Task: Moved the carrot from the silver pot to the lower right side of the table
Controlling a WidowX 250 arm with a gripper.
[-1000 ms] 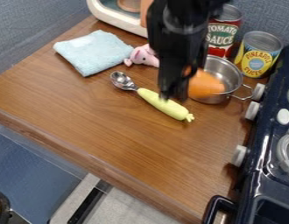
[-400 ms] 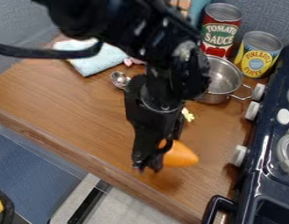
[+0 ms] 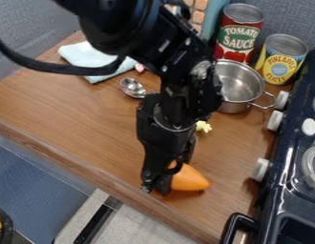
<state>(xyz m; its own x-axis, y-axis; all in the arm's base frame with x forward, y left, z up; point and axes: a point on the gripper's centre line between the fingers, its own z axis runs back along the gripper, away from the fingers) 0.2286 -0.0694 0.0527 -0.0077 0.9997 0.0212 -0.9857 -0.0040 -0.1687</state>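
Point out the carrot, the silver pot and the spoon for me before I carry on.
Carrot (image 3: 191, 179), camera view: the middle of its orange body.
Silver pot (image 3: 233, 107), camera view: its outer front wall.
Spoon (image 3: 131, 86), camera view: its metal bowl.

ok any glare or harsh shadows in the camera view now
camera view: small glints on the spoon, shine inside the silver pot, pale highlights on the black arm; only soft shading on the table, a bit darker beside the carrot
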